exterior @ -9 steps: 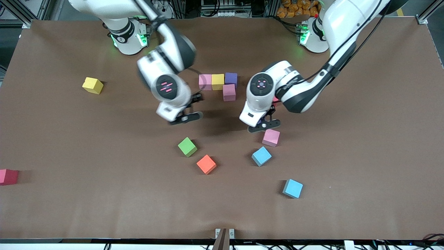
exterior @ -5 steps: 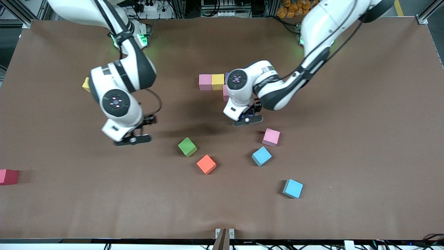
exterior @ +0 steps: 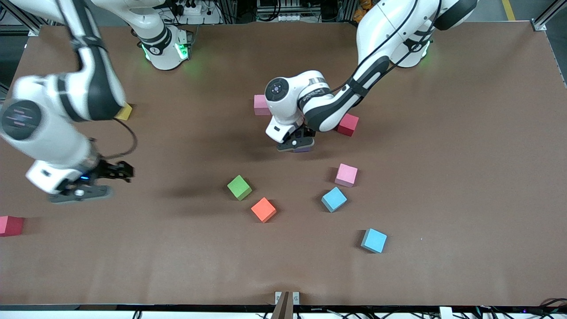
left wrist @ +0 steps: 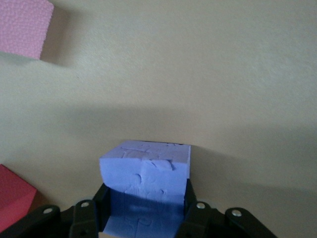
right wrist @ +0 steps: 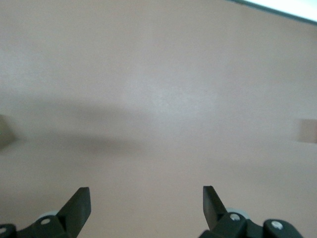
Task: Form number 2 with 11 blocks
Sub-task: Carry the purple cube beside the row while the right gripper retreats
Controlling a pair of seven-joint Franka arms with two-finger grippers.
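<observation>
I see a purple block (left wrist: 144,186) clamped in the left gripper (exterior: 296,145) over mid-table. Green (exterior: 239,187), orange (exterior: 263,209), pink (exterior: 346,175) and two light blue blocks (exterior: 333,199) lie scattered nearer the camera, apart, several tilted.

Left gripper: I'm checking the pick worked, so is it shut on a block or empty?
Shut on a purple block. The left gripper has a finger against each side of it, above the bare table.

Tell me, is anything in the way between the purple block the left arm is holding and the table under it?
Nothing visible. The left gripper grips the purple block over bare table; the nearest pink block and red cube sit apart from it.
</observation>
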